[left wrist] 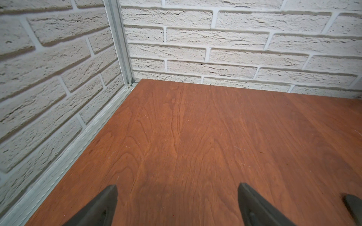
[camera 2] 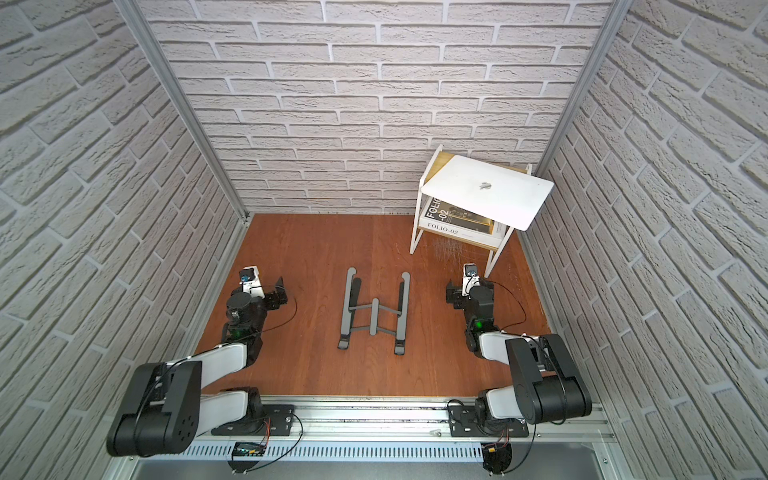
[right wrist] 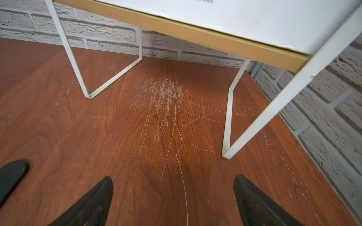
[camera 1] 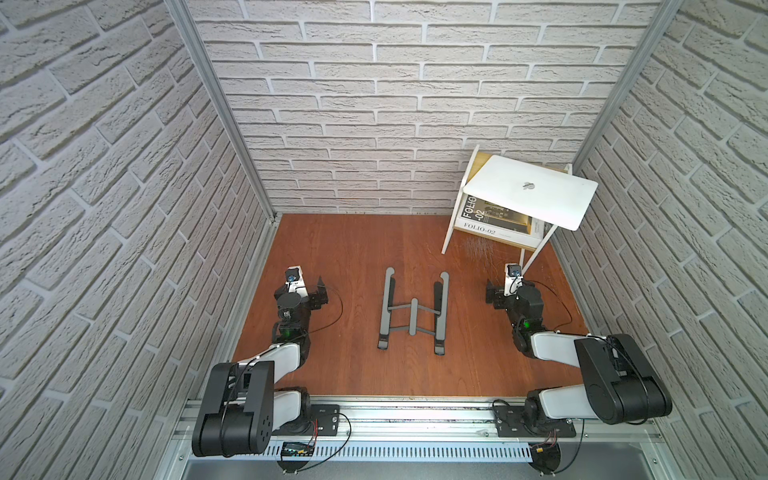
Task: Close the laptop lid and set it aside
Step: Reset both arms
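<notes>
Laptop (camera 1: 534, 191) shut, lying atop shelf (camera 1: 471, 166); set-aside step judged complete. Left fingers (left wrist: 109, 197), right fingers (right wrist: 101, 191) spread apart, empty. Next: nothing beyond staying clear

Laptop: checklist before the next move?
1. Shut laptop lid, logo up: ok.
2. Whole laptop on shelf top: ok.
3. Squarely seated: cannot tell; it looks skewed, near corner past the frame.
4. Open, empty left gripper: ok.
5. Open, empty right gripper: ok.
6. Gap from right gripper to shelf leg: ok, but small.
</notes>
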